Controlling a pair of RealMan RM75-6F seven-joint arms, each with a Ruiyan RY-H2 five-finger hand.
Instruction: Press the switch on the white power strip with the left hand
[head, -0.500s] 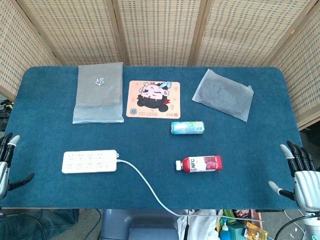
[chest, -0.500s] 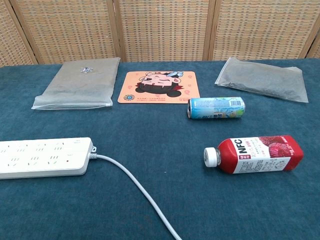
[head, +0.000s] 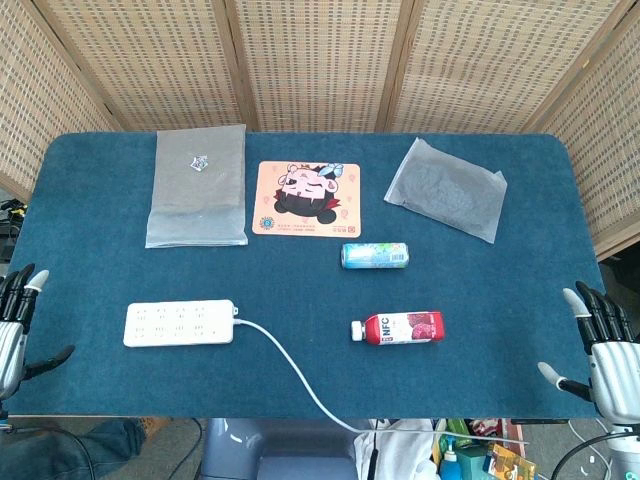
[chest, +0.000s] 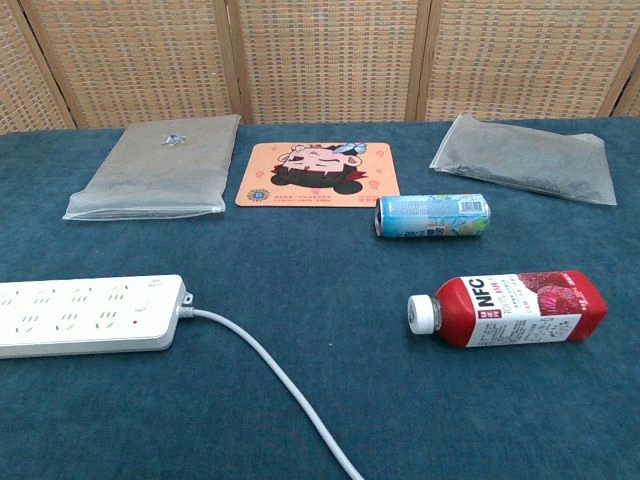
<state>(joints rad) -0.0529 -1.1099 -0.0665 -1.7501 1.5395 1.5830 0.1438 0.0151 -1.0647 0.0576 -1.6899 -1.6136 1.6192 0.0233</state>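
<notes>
Nearest the robot, both robot hands hang at the front corners of the desk (head: 300, 385), off its blue cloth. The left robot hand (head: 14, 330) is released, its fingers spread and holding nothing, well to the left of the white power strip (head: 180, 323). The right robot hand (head: 600, 350) is likewise loose and empty at the far right edge. By my reading the task has barely begun: the switch is not yet touched, and the whole reach and press are left.

The power strip lies flat near the front left, a long rounded block of glossy plastic with rows of sockets; its switch seems to sit at the cable end. The white cable (head: 295, 375) curves off the front edge. To the right lies a red juice bottle (head: 400, 328) on its side, smooth with a white cap. Beyond it lies a tipped blue-green can (head: 375, 255). Farther back are a cartoon mouse pad (head: 307, 198), thin and matte, and two frosted plastic pouches (head: 197, 185), soft and crinkled. A woven rattan screen (head: 320, 60) closes the rear.
</notes>
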